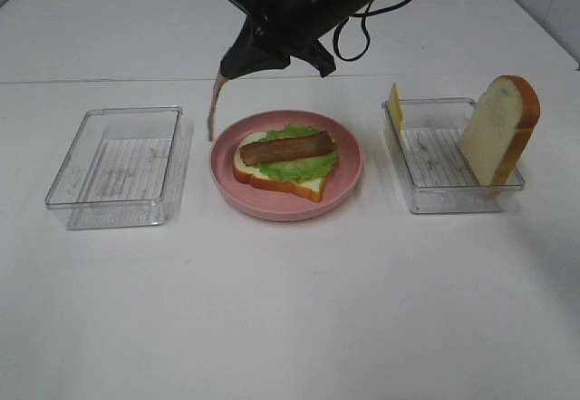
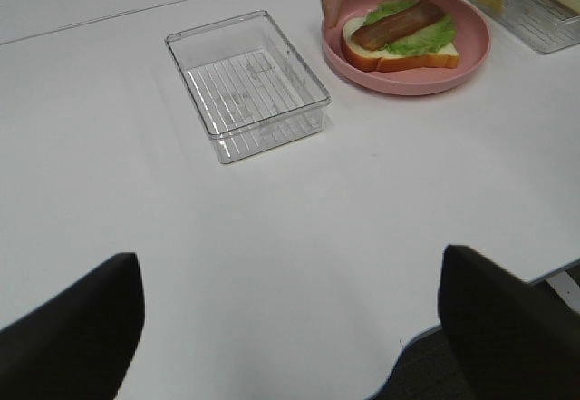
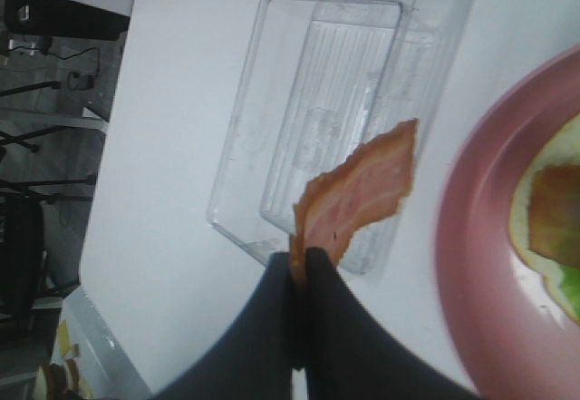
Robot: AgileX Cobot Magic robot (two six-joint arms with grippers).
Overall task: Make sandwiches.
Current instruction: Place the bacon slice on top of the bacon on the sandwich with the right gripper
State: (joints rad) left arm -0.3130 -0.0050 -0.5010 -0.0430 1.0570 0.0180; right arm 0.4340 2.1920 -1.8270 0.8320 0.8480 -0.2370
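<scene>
I read the right pincer [image 3: 297, 257] as clamped on one end of a brown toy bacon strip [image 3: 362, 187], which hangs down over the white surface [image 1: 290, 309] between the empty clear plastic tray [image 1: 116, 160] and the round pink plate [image 1: 281, 208]. The part-built sandwich [image 1: 285, 160] (white bread slice, green ruffled lettuce, one bacon strip on top) lies on that plate. The left pincer [image 2: 288, 264] hovers above the surface, fingers wide apart, holding nothing.
</scene>
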